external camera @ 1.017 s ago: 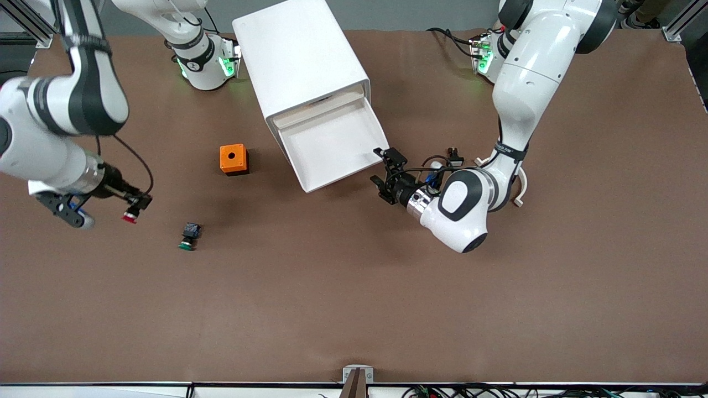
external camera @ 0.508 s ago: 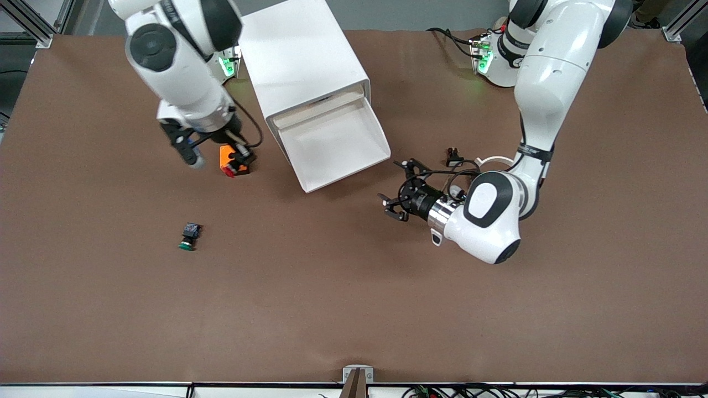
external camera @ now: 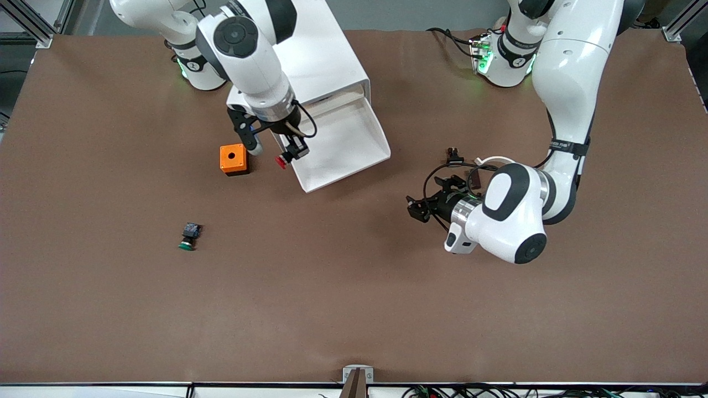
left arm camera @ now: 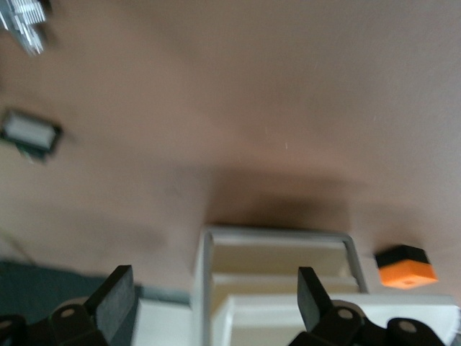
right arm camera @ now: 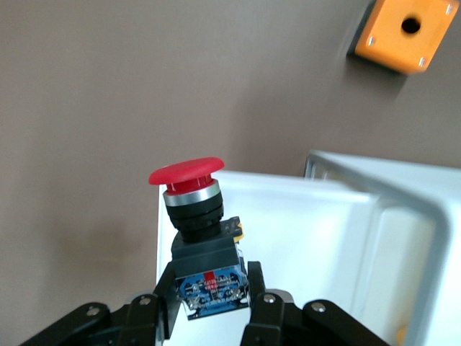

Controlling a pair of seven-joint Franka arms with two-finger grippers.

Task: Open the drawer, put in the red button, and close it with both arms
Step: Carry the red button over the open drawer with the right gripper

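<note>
The white cabinet (external camera: pixel 301 55) has its top drawer (external camera: pixel 337 145) pulled out and empty. My right gripper (external camera: pixel 293 150) is shut on the red button (external camera: pixel 281 161), over the drawer's front corner at the side toward the orange box. In the right wrist view the fingers (right arm camera: pixel 155 303) clamp the button's blue-and-black body, the red cap (right arm camera: pixel 186 173) points away from them, and the white drawer (right arm camera: pixel 302 238) lies below. My left gripper (external camera: pixel 427 196) is open and empty, over the table between the drawer and the left arm's end. Its view shows both fingers (left arm camera: pixel 115 303) spread, facing the drawer (left arm camera: pixel 274 249).
An orange box with a hole (external camera: pixel 233 159) sits beside the drawer toward the right arm's end; it also shows in both wrist views (right arm camera: pixel 403 32) (left arm camera: pixel 405 265). A green-capped button (external camera: pixel 188 236) lies nearer the front camera than the box. Bare brown table lies nearer the front camera.
My right arm has swung the red button from the right arm's end of the table, past the orange box, to the drawer's corner. My left gripper has drawn back from the drawer's front.
</note>
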